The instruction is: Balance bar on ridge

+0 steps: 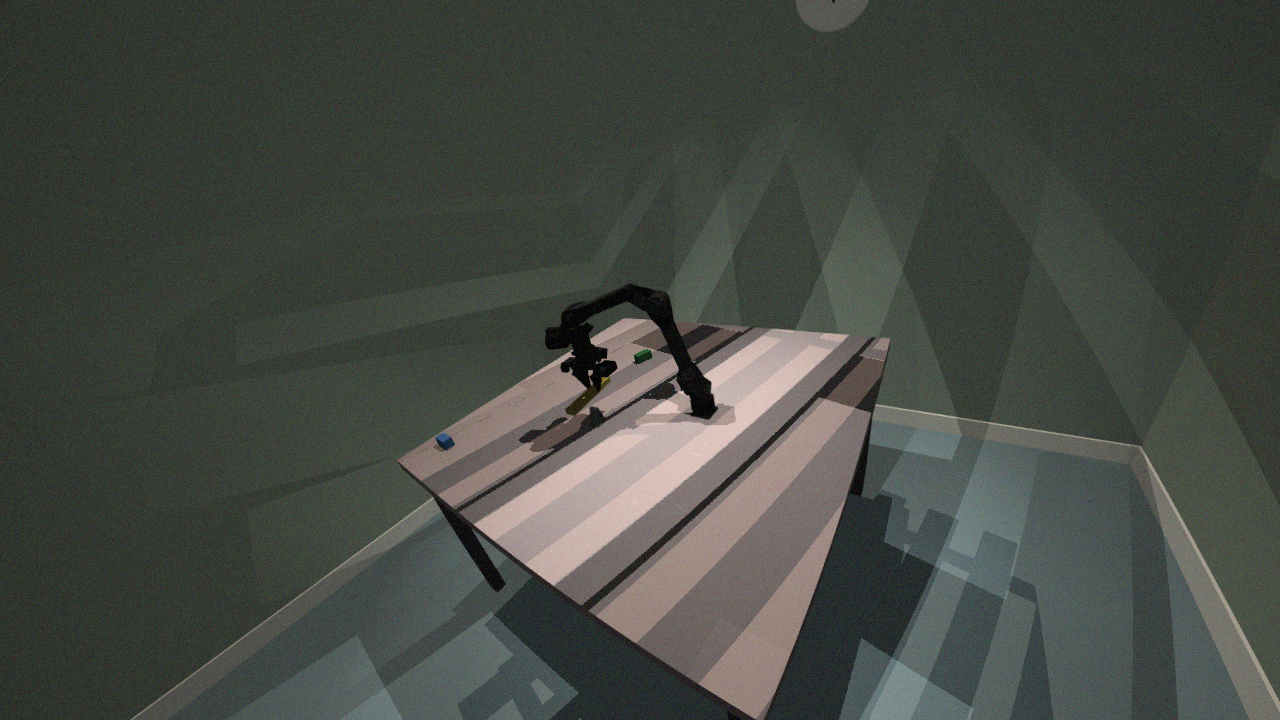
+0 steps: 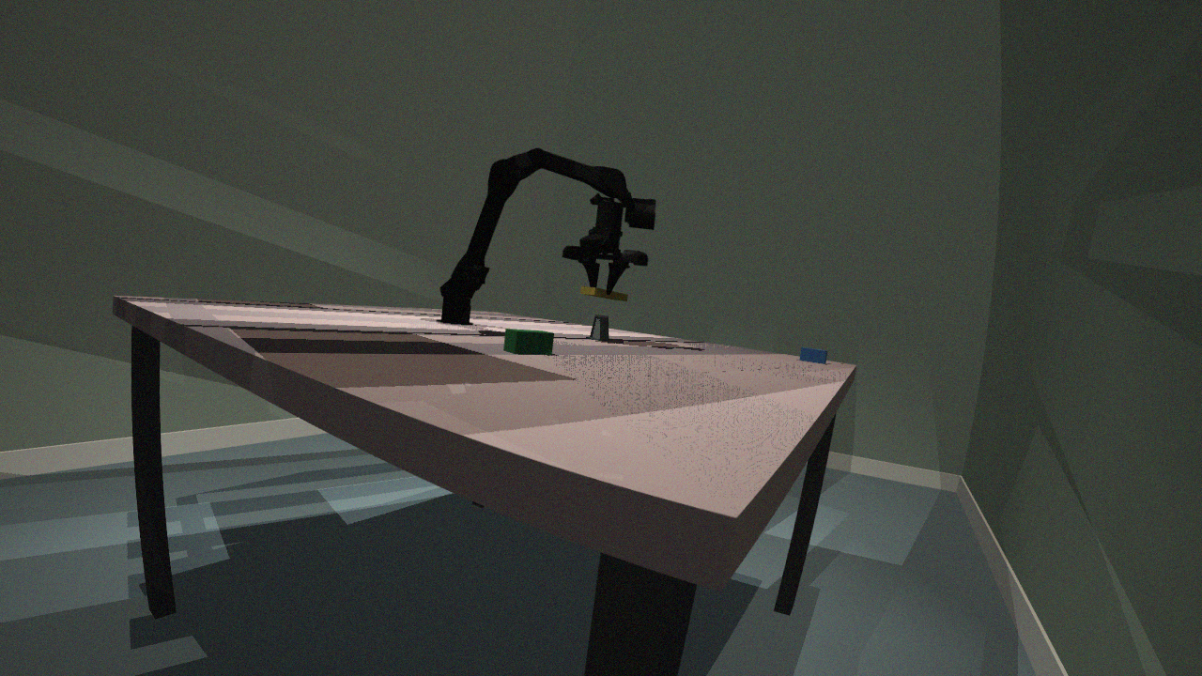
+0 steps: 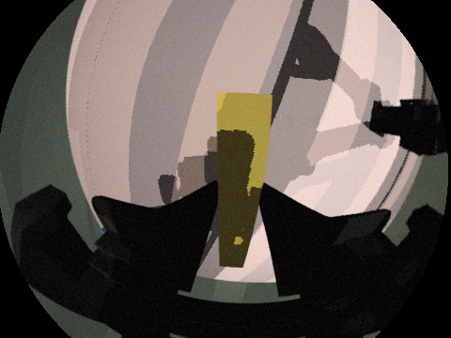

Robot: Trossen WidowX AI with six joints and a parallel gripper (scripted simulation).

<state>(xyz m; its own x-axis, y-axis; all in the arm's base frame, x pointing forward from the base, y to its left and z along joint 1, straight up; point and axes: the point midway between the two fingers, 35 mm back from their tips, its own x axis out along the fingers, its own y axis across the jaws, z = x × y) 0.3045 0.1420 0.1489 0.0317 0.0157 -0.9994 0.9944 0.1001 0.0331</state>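
My gripper (image 1: 594,385) (image 2: 602,289) (image 3: 239,186) is shut on the yellow bar (image 1: 579,402) (image 2: 618,297) (image 3: 244,115), with one finger on each side near its middle. The bar hangs in the air above the table (image 1: 662,617) (image 2: 672,445) and looks roughly level. The small grey ridge (image 1: 597,415) (image 2: 599,329) stands on the table. In the exterior view it shows below the bar with a gap between them; the two do not touch. I cannot make out the ridge in the wrist view, where the bar and fingers cover the middle.
A green block (image 1: 642,356) (image 2: 529,342) lies on the table on one side of the ridge. A blue block (image 1: 444,440) (image 2: 812,355) lies on the other side, near a table corner. The arm's base (image 1: 703,406) (image 2: 456,309) stands on the table. Shadows cross the tabletop.
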